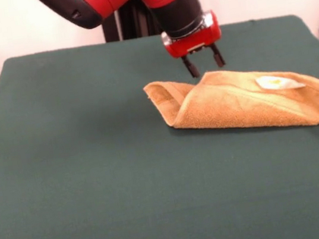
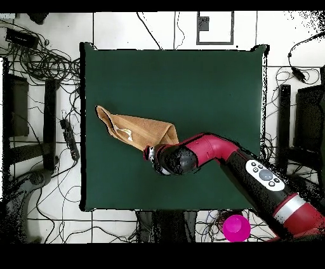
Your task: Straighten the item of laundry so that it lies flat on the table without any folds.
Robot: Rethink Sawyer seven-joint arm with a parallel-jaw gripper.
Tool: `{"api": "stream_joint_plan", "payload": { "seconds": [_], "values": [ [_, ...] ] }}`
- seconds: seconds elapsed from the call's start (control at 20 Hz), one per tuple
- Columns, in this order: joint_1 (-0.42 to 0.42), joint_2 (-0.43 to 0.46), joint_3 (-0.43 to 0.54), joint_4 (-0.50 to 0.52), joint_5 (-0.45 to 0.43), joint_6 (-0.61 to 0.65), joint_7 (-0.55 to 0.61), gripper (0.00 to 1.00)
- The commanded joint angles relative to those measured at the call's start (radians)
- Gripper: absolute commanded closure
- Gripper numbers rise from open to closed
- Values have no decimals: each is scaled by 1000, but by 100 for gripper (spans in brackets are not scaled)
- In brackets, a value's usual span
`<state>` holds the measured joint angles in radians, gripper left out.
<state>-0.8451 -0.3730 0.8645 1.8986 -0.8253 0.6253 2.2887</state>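
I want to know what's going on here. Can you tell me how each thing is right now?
Towel: folded over, not flat, lying on the table.
White tag: showing on top of the towel.
Gripper: open, just above the towel's far edge, holding nothing.
Table: covered in green cloth.
Pink cup: on the floor beside the table.

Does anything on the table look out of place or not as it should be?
Yes. The towel is not flat: it is folded over itself into a long wedge, with a rolled fold at its end below the gripper and the white tag on top. Nothing is spilled or damaged on the table.
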Motion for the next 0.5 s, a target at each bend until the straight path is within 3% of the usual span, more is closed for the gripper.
{"api": "stream_joint_plan", "payload": {
  "seconds": [0.05, 0.5],
  "values": [
    [64, 26, -65, -94, -59, 66, -220, 0],
    [113, 43, -120, -145, -123, 24, -160, 0]
  ]
}}
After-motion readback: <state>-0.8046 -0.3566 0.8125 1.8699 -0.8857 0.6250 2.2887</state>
